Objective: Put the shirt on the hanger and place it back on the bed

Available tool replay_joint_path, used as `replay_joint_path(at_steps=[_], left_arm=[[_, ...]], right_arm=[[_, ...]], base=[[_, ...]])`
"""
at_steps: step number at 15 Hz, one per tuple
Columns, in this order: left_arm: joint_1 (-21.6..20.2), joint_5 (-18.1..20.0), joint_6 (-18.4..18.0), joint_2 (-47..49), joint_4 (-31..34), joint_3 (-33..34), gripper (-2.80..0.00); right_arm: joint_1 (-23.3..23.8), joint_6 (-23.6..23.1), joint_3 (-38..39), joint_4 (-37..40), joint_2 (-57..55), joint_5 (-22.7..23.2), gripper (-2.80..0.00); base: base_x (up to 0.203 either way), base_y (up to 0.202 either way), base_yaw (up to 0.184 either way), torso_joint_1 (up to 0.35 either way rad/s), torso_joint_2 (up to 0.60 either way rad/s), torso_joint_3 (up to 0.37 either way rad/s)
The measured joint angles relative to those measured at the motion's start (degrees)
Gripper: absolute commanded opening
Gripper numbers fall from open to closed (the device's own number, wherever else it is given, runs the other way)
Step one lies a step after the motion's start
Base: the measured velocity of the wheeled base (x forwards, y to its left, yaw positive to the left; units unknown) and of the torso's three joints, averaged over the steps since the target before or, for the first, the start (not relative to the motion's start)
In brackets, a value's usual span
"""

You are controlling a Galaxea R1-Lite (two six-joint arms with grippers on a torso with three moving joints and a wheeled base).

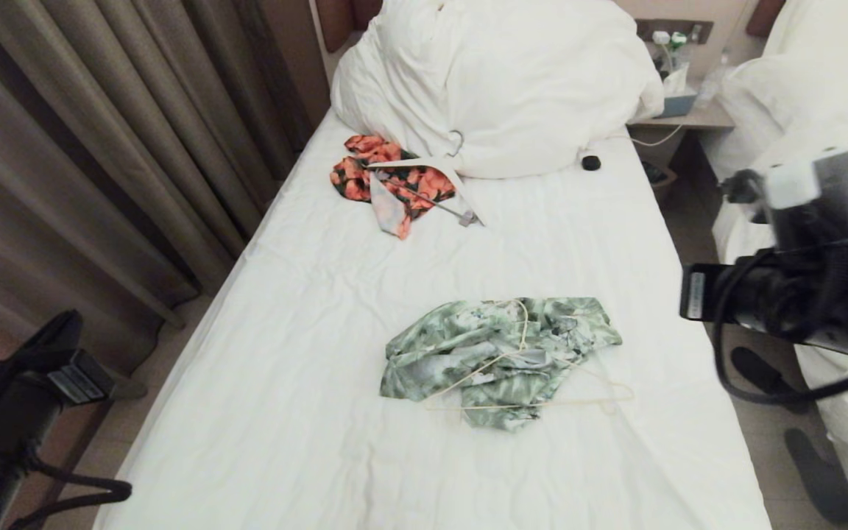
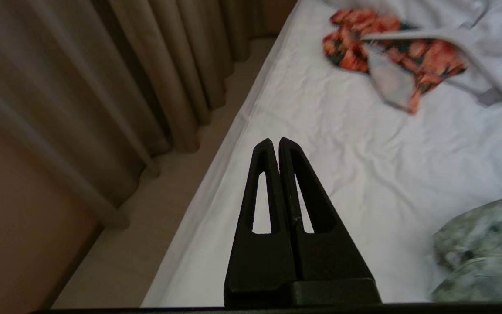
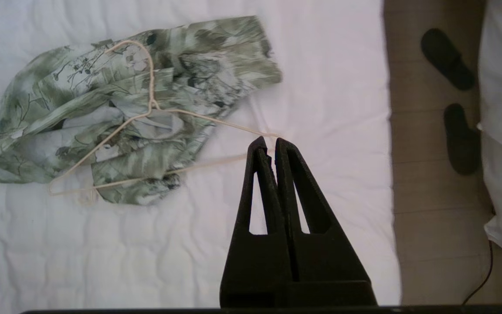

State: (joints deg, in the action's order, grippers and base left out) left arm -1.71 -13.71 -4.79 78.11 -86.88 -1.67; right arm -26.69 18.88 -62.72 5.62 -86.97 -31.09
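Lying crumpled near the middle of the bed (image 1: 284, 412), toward its right edge: the shirt (image 1: 468, 353), green and white, bunched into a wide heap with its longer side running across the mattress. Resting on top of it, not threaded through: the hanger (image 1: 523, 361), thin and cream, hook curving up over the cloth toward the pillows, crossbar along the near edge of the heap, one shoulder end sticking out past the fabric onto bare sheet on the right.

Farther up the bed, well apart: an orange-and-black garment (image 1: 387, 180) with a thicker white hanger (image 1: 431, 173) laid across it, just beside the big white pillows (image 1: 497, 81). Small dark object (image 1: 591, 163) on the sheet near the pillows' right corner. Curtains (image 1: 100, 132) along the left side; a bedside shelf (image 1: 689, 114) and a second white bed (image 1: 807, 81) on the right; dark slippers (image 3: 447, 59) on the floor between the beds.

Right gripper (image 3: 267, 141) held above the sheet near the right edge, fingers pressed together on nothing, tips just by the hanger's protruding end but not touching it. Left gripper (image 2: 273, 143) raised over the bed's left edge by the curtains, likewise closed and empty, well apart from the shirt.
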Motion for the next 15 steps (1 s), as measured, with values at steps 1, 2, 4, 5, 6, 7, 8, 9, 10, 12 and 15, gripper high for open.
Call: replay_joint_path(at_steps=[1,2,4,5,6,7,8,9,10,12,15], left_arm=[[0.8,0.2,0.0,-3.3,1.8,0.6,-2.80],[2.3,0.4,0.1,-6.7,4.9,0.9,-2.80],[6.4,0.8,1.2,-14.7,14.0,0.4,-2.80],[8.0,0.9,1.7,-19.1,19.8,-0.4,-2.80],[9.2,1.0,2.0,-23.5,25.9,-1.6,-2.80],[10.1,1.0,2.2,-28.2,32.5,-2.8,-2.80],[10.7,0.9,2.2,-32.7,38.6,-3.7,-2.80],[10.9,0.3,2.2,-37.0,44.0,-4.4,-2.80],[11.0,-0.5,2.0,-41.6,49.4,-5.1,-2.80],[10.5,-2.1,1.5,-49.4,59.4,-6.5,-2.80],[8.3,-2.3,0.9,-56.7,69.3,-7.2,-2.80]], right_arm=[[0.5,-0.4,3.6,0.0,5.2,-0.1,-2.80],[1.4,-0.8,6.7,0.1,10.1,-0.3,-2.80],[4.0,-1.7,12.3,0.2,19.8,-0.5,-2.80],[5.5,-1.9,14.9,0.4,24.5,-0.6,-2.80],[7.1,-2.1,17.3,0.5,29.1,-0.6,-2.80],[8.6,-2.2,19.7,0.9,33.5,-0.7,-2.80],[9.7,-2.3,21.7,1.9,37.7,-0.7,-2.80],[10.6,-2.4,23.6,3.0,41.5,-0.6,-2.80],[11.5,-2.5,25.4,4.4,45.5,-0.6,-2.80],[13.6,-2.7,28.1,7.3,52.5,-0.5,-2.80],[16.7,-3.4,32.5,11.2,61.5,0.1,-2.80]], base=[[0.000,0.000,0.000,0.000,0.00,0.000],[0.000,0.000,0.000,0.000,0.00,0.000],[0.000,0.000,0.000,0.000,0.00,0.000],[0.000,0.000,0.000,0.000,0.00,0.000],[0.000,0.000,0.000,0.000,0.00,0.000],[0.000,0.000,0.000,0.000,0.00,0.000],[0.000,0.000,0.000,0.000,0.00,0.000],[0.000,0.000,0.000,0.000,0.00,0.000],[0.000,0.000,0.000,0.000,0.00,0.000],[0.000,0.000,0.000,0.000,0.00,0.000],[0.000,0.000,0.000,0.000,0.00,0.000]])
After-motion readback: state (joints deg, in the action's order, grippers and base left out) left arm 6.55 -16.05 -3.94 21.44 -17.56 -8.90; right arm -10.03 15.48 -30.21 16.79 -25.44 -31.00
